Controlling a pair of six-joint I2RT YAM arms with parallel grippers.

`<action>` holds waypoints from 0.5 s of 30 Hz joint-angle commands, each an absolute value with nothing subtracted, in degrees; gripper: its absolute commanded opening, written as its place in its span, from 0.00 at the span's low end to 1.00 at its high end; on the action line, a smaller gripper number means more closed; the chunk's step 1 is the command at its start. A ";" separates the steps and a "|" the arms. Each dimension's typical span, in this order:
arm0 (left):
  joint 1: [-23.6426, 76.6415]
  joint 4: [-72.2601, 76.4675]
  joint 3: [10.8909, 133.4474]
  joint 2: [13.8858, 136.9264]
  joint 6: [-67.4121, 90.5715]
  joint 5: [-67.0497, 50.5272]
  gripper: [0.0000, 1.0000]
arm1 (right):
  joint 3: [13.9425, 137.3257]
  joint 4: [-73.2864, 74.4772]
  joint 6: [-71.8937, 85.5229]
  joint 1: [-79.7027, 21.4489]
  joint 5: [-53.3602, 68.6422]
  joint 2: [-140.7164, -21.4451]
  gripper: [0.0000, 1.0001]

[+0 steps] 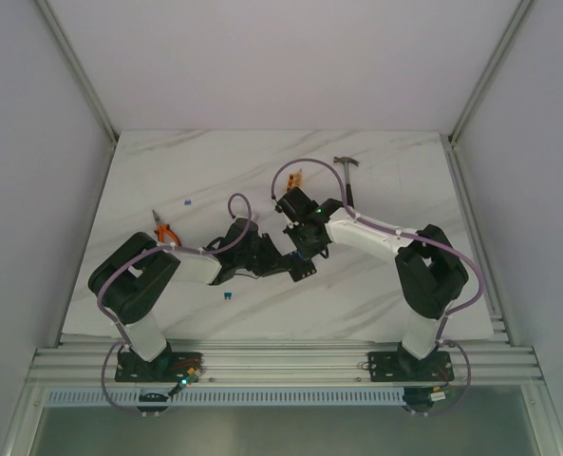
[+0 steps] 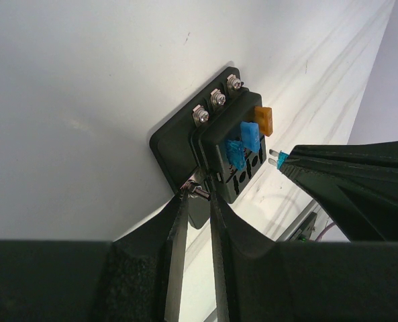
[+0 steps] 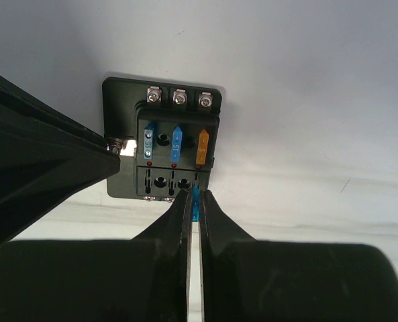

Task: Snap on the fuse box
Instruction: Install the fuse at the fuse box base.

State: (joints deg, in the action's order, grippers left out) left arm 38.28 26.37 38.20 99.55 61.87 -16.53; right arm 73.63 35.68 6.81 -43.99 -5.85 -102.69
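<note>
The fuse box (image 3: 162, 151) is a small black square box with two blue fuses and one orange fuse in its top row. It also shows in the left wrist view (image 2: 215, 144). My left gripper (image 2: 199, 191) is part open at the box's side edge at a screw terminal. My right gripper (image 3: 196, 196) is shut on a small blue fuse (image 3: 196, 206) and holds it at the box's lower right slot. In the top view both grippers meet at mid-table, left (image 1: 292, 266) and right (image 1: 305, 245), and hide part of the box.
A hammer (image 1: 347, 177) and a small orange block (image 1: 297, 178) lie behind the grippers. Orange-handled pliers (image 1: 164, 231) lie at the left. Loose blue fuses lie on the marble table, one at the far left (image 1: 186, 200) and one near the front (image 1: 227, 296).
</note>
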 commanded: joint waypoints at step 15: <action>38.31 23.60 38.73 100.69 61.26 -16.05 0.28 | 73.39 35.26 5.56 -44.71 -7.47 -103.49 0.00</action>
